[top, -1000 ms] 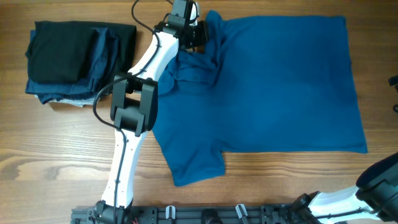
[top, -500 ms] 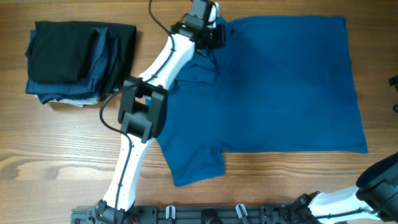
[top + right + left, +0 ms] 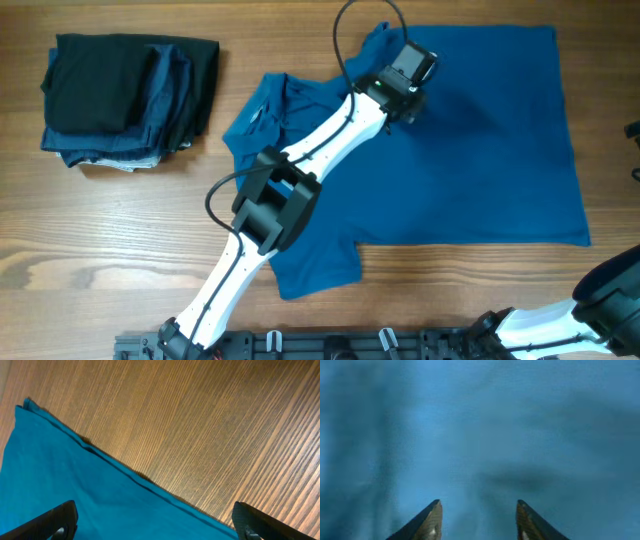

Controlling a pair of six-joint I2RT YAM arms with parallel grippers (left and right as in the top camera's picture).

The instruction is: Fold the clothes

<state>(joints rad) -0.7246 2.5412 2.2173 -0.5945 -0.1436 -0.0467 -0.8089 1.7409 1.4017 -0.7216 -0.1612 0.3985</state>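
Polo shirt lies beneath the released left claw; right claw, also released, overhangs its edge.

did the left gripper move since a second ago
Yes. The left gripper moved right, away from the dark stack, and is now over the shirt body.

1. Overhead: bright, even; soft faint shadows on the shirt.
2. My left wrist view: blurred throughout, one dark shadow patch.
3. My right wrist view: table grain sharp.
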